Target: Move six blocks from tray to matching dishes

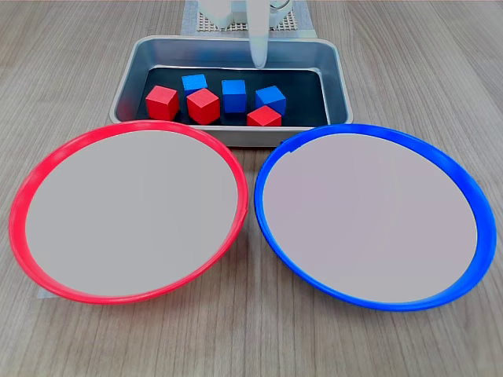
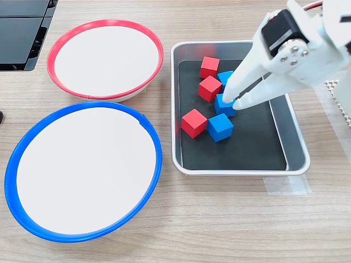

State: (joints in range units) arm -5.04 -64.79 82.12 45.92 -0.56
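The silver tray (image 1: 126, 78) (image 2: 296, 148) holds six blocks, three red and three blue. In the first exterior view they stand in a loose row: red (image 1: 162, 102), blue (image 1: 194, 82), red (image 1: 203, 105), blue (image 1: 233, 96), blue (image 1: 270, 99), red (image 1: 264, 116). My white gripper (image 1: 258, 63) (image 2: 236, 98) hangs over the tray, tips pressed together with nothing between them. In the second exterior view the tips point down at a blue block (image 2: 222, 105) in the middle of the group. The red-rimmed dish (image 1: 23, 196) (image 2: 104, 23) and the blue-rimmed dish (image 1: 471, 196) (image 2: 82, 107) lie side by side with nothing in them.
All of this rests on a wood-grain table. A black flat device (image 2: 22, 33) lies at the second exterior view's top left corner. A white mesh mat (image 1: 203, 26) sits under the arm's base behind the tray. Clear tape (image 2: 285, 186) marks the tray's corner.
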